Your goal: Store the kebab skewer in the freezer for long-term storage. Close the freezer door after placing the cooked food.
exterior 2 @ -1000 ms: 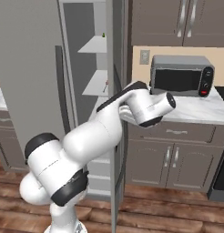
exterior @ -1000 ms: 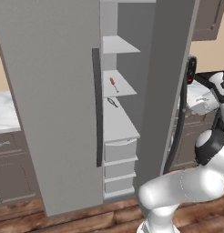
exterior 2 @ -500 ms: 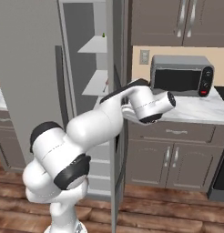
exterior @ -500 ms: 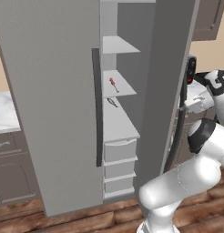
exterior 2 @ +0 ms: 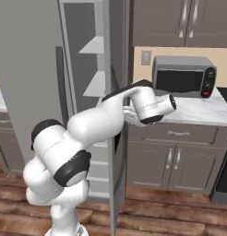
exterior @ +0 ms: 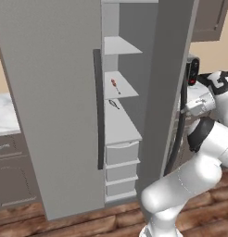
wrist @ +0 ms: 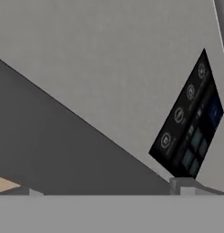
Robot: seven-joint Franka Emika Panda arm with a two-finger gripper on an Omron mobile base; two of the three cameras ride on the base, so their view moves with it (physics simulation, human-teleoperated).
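Note:
The kebab skewer (exterior: 115, 85), thin metal with reddish meat chunks, lies on a white middle shelf inside the freezer (exterior: 120, 120). The freezer door (exterior: 167, 88) stands open and is seen almost edge-on (exterior 2: 117, 92), its long dark handle (exterior: 180, 129) on the outer face. My gripper (exterior: 185, 110) is outside the door, close to that outer face near the handle. In the hand view the grey door face and its dark dispenser panel (wrist: 189, 123) are right ahead. My gripper (wrist: 108, 189) is open, its fingertips (wrist: 181, 184) far apart with nothing between them.
The wider grey fridge door (exterior: 46, 102) with its dark handle (exterior: 98, 109) is to the left. A small dark item (exterior: 113, 104) lies on the shelf below the skewer. A microwave (exterior 2: 182, 76) stands on the counter (exterior 2: 203, 110) right of the door, above grey cabinets.
My elbow has swung up and to the right while the hand stays at the outer face of the freezer door. The door has swung slightly towards closed; the skewer looks unmoved.

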